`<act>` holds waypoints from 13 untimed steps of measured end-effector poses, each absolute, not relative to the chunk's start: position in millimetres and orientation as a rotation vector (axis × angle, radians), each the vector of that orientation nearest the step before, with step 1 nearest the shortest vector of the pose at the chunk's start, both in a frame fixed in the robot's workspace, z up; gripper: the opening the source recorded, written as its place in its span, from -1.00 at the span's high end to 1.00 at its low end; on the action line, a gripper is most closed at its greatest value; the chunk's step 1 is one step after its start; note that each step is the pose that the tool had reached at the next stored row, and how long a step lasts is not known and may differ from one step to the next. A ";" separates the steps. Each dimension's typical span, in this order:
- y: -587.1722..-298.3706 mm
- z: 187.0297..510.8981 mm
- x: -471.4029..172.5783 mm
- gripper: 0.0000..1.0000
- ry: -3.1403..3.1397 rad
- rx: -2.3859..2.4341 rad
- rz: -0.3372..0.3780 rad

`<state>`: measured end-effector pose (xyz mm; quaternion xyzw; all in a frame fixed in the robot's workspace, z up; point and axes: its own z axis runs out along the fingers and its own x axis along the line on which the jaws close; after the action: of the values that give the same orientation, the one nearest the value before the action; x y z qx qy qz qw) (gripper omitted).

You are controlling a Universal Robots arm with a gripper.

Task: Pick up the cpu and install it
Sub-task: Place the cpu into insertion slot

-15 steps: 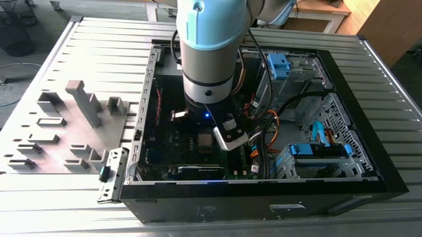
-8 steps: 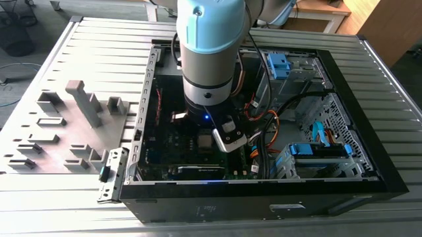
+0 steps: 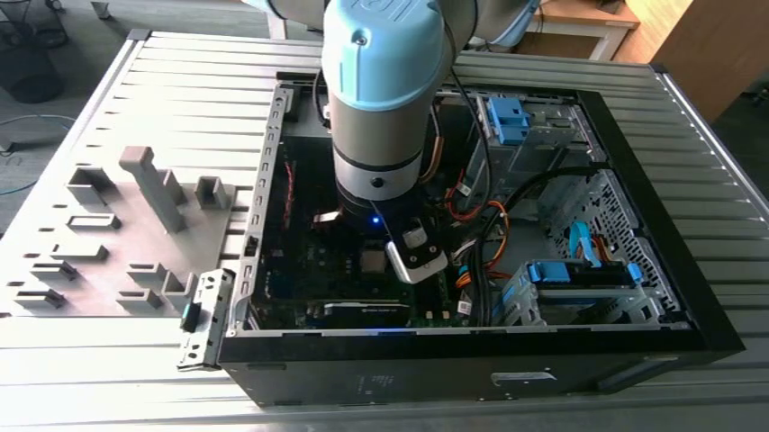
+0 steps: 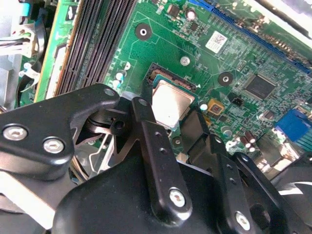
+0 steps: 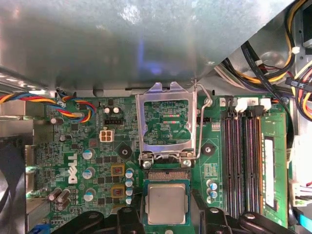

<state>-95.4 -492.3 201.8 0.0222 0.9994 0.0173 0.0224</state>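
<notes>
The arm reaches down into the open case, over the board. In both wrist views the gripper sits low over the socket with the cpu between its two sides. The cpu is held flat and square just above the socket, metal top up, and is not yet seated. The black tips stand right at the chip's opposite edges, and the fingers pinch it. Past the socket the load plate is tipped up and its lever is raised, so nothing clamps the chip yet. The memory slots run beside the socket, clear of the gripper. I judge the step in hand to be the placing itself: the chip is at the socket but not locked in, so the install is only partly done. Any move from here calls for care. Travel should be straight up and down with no sideways drag, since a nudge could skew the chip over its contacts. The gripper must also keep clear of the raised plate and lever.
</notes>
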 end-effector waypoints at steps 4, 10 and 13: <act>-492.4 200.7 -94.7 0.06 3.095 0.069 0.054; -492.5 197.3 -94.1 0.06 3.096 0.069 0.053; -492.4 196.4 -93.2 0.06 3.095 0.069 0.054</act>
<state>-93.2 -492.4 196.4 0.0224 0.9993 0.0173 0.0225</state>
